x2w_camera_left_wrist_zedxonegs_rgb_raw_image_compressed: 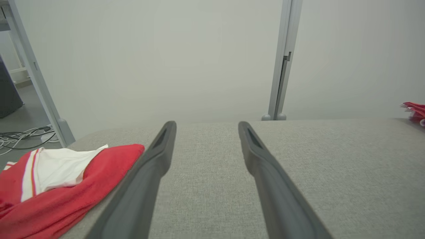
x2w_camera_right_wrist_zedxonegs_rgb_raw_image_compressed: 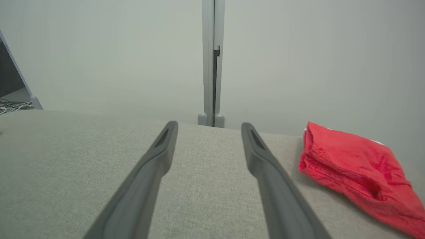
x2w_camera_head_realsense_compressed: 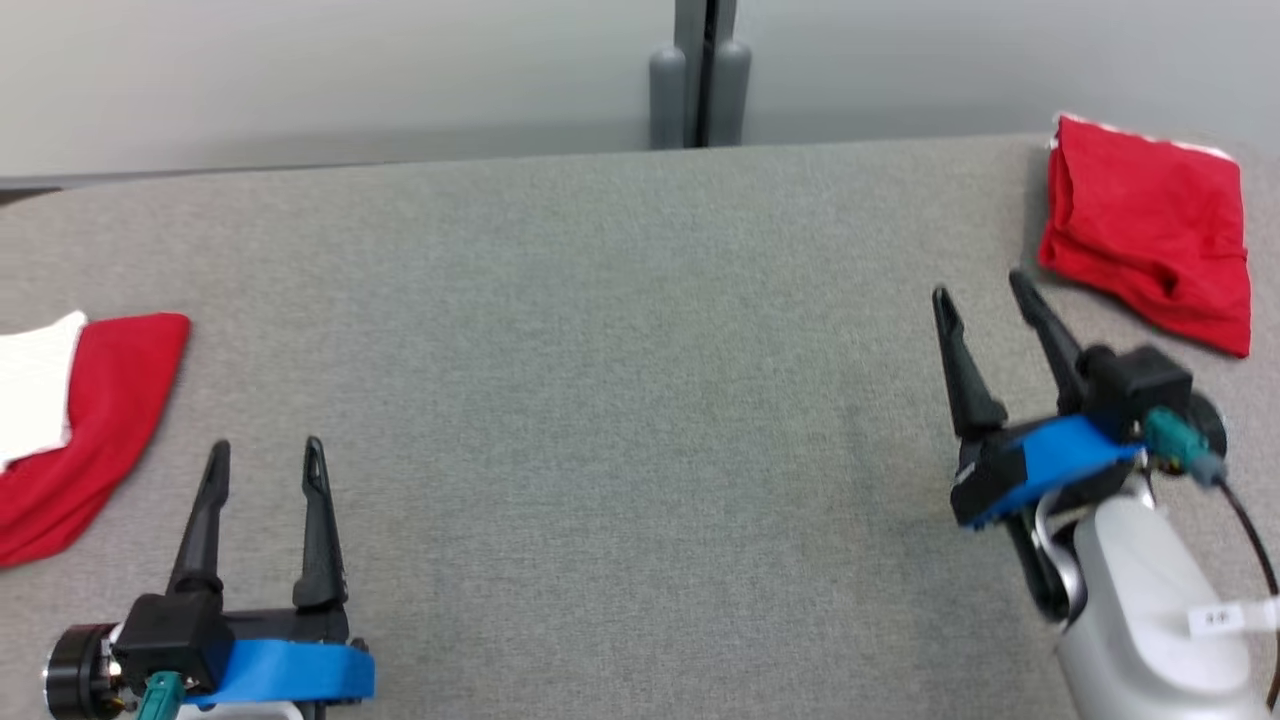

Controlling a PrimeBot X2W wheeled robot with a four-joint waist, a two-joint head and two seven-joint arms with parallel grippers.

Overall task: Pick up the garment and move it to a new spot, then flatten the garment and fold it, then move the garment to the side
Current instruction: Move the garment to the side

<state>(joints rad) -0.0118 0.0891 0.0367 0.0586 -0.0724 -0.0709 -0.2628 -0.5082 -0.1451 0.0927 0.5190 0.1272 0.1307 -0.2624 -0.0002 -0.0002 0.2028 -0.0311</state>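
Inspection of the grey fabric-covered bench (x2w_camera_head_realsense_compressed: 620, 400) finds two items of clothing, well apart. A folded red cloth garment (x2w_camera_head_realsense_compressed: 1145, 245) lies at the far right corner, compact and roughly rectangular, with a thin white trim showing along its far edge; its layers are somewhat lumpy but stacked. A loose red and white garment (x2w_camera_head_realsense_compressed: 80, 420) lies at the left edge of the bench, spread unevenly and partly cut off in the head view. The right hand (x2w_camera_head_realsense_compressed: 980, 288) stands just short of the folded piece, fingers pointing towards it, jaws spread wide and holding nothing; no cloth touches either finger. The left hand (x2w_camera_head_realsense_compressed: 266, 448) sits low at the near left, jaws likewise wide apart and empty, near the loose garment without touching it. Judgement: for the folded red piece the work appears complete, since it is folded and sits off to the side, away from the middle of the bench. Whether the loose garment on the left also belongs to the job cannot be told; if it does, the whole sequence of lifting, flattening, folding and setting aside remains for it. Behind the bench stand a pale partition wall (x2w_camera_head_realsense_compressed: 300, 70) and a grey upright post (x2w_camera_head_realsense_compressed: 700, 75)
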